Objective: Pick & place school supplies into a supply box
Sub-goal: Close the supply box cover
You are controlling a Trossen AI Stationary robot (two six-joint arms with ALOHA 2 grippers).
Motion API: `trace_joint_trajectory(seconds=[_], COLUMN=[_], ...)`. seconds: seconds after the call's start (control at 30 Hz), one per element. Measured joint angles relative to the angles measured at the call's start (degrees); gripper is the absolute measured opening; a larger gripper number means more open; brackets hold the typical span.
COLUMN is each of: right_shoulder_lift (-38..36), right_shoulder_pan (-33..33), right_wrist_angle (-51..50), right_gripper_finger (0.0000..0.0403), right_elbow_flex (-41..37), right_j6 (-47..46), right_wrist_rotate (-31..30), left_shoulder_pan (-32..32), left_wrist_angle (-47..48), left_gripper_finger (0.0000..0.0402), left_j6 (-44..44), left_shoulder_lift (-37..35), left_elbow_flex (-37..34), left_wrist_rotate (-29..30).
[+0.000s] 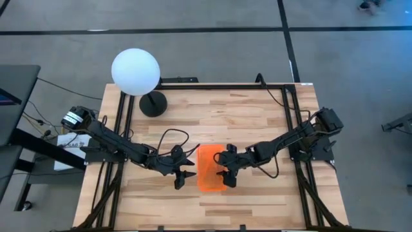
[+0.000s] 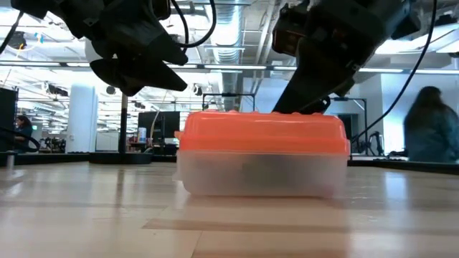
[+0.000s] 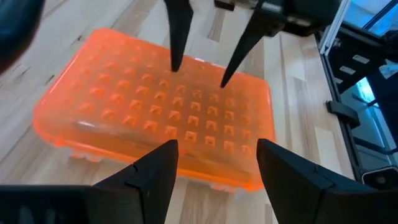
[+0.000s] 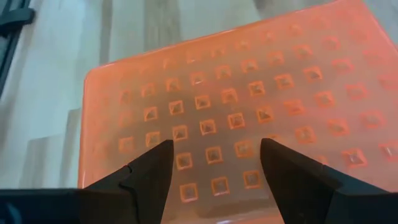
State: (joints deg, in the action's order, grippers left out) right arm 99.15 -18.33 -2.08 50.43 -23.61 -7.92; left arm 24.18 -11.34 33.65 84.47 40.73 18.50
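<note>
**Ana:** High view first: what's the biggest thing?

**Ben:** A pale wooden plank table (image 1: 257,122) on a black frame, standing on a grey floor marked with dark lines. At the low view's level, the room behind is a big open hall with ceiling ducts, strip lights and a seated person (image 2: 432,136) at the left.

**Ana:** And on the table?

**Ben:** A white globe lamp (image 1: 135,72) on a round black base near the far left corner. The supply box (image 1: 210,169) sits closed near the middle, towards the front edge, its orange studded lid on a clear body.

**Ana:** The arms?

**Ben:** Both reach in to the box. The left gripper (image 1: 182,173) hangs just beside its left side, fingers spread wide, holding nothing. The right gripper (image 1: 226,175) hovers over the box's right edge, fingers likewise wide apart and empty.
</note>
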Motion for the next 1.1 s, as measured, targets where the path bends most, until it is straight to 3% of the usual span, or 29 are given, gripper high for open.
trace_joint_trajectory(seconds=[0.2, 0.57, 0.93, 1.1], right_shoulder_lift=[0.02, 0.01, 0.04, -1.81], right_shoulder_pan=[1.93, 5.11, 7.51, 7.08], right_wrist_angle=[-0.62, -1.29, -0.30, 2.65], right_gripper_finger=[0.0239, 0.0216, 0.0166, 0.0153], right_elbow_flex=[0.05, 0.09, 0.05, -0.47], right_j6=[-0.91, -4.62, -6.42, 0.29], right_wrist_rotate=[-1.13, -2.77, -1.88, -1.32], left_shoulder_pan=[-0.01, -0.49, -3.73, -3.94], left_wrist_angle=[-0.40, 1.10, 3.52, 2.83], left_gripper_finger=[0.0215, 0.0215, 0.0215, 0.0215], left_j6=[0.22, -0.17, -1.52, -5.46], left_shoulder_lift=[0.00, 0.00, 0.00, 0.00], left_elbow_flex=[0.00, 0.00, 0.00, 0.00], left_wrist_rotate=[0.53, 8.28, 7.47, 7.39])
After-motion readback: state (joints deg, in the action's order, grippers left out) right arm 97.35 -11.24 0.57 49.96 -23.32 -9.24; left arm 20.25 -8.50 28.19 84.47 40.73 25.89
